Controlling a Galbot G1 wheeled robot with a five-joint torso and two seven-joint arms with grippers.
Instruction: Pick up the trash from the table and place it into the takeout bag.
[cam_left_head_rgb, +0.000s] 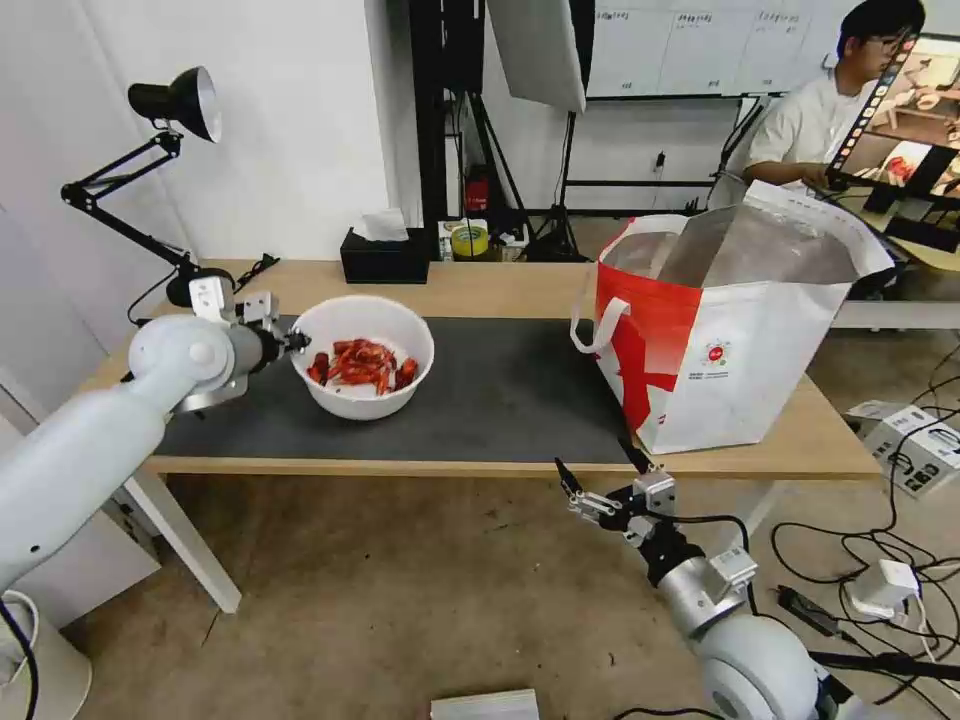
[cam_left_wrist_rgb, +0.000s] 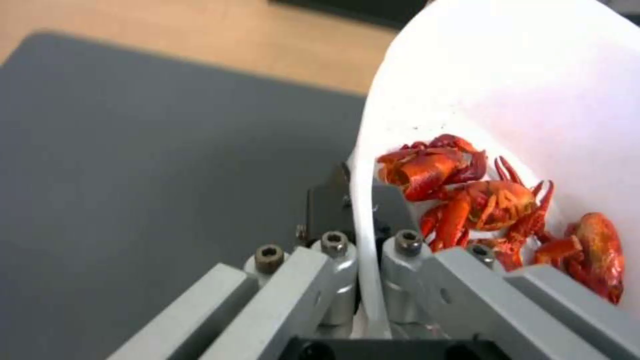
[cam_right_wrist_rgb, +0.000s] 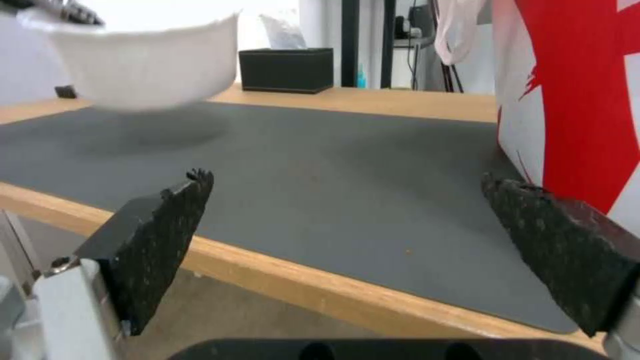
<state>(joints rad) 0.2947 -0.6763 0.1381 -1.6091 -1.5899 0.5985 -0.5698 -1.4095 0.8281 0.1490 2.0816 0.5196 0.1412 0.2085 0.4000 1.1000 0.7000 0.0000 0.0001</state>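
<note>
A white round bowl of red crayfish shells is over the left part of the dark grey mat on the table. My left gripper is shut on the bowl's left rim. In the left wrist view one finger is outside the bowl wall and the other inside, beside the shells. In the right wrist view the bowl hangs slightly above the mat with a shadow under it. The takeout bag stands open at the right. My right gripper is open just above the table's front edge.
A black tissue box sits at the table's back edge, and a black desk lamp is clamped at the back left corner. Cables and power adapters lie on the floor to the right. The bag's red side is close to my right gripper.
</note>
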